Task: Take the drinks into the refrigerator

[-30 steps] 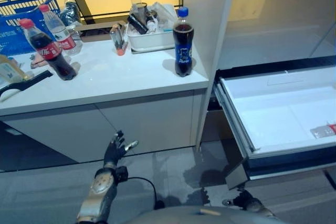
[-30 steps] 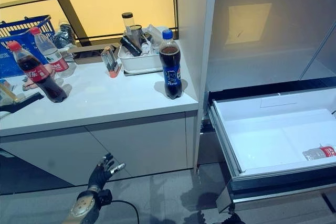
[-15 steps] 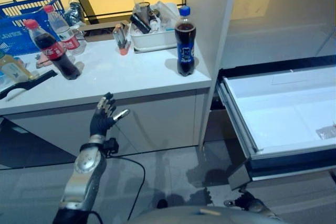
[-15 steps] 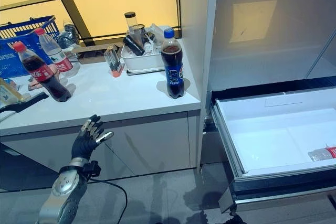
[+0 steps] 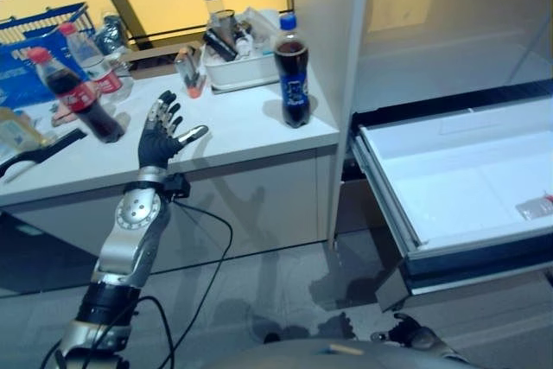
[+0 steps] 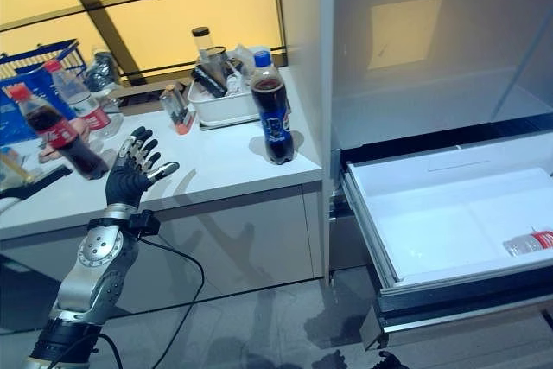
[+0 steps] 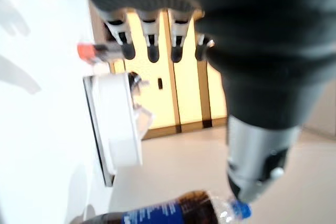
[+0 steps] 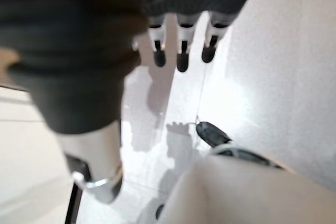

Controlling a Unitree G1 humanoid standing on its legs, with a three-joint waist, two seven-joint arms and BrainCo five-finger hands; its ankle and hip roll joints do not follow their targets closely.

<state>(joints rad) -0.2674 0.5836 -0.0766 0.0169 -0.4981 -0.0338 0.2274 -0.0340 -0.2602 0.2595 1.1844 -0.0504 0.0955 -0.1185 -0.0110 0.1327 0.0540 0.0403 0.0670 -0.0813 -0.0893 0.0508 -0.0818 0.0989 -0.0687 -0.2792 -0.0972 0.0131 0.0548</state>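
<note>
Dark cola bottle with blue cap (image 5: 291,80) stands upright on the white surface (image 5: 233,131), centre of the frame, near its right edge. Second cola bottle, red cap (image 5: 73,97), stands at upper left beside a clear bottle (image 5: 93,60) and a blue basket (image 5: 34,49). White tray (image 5: 238,71) behind. Open refrigerator drawer (image 5: 449,187) at right holds a bottle (image 6: 531,242). Left hand (image 5: 161,137), fingers spread and empty, is between the two colas, apart from both. Right hand (image 8: 105,51) fingers straight, over the floor.

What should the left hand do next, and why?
Probably move on toward the blue-capped cola bottle standing upright near the counter's edge. The left hand hovers open above the counter, holding nothing, and the fridge drawer stands open with one bottle inside.
</note>
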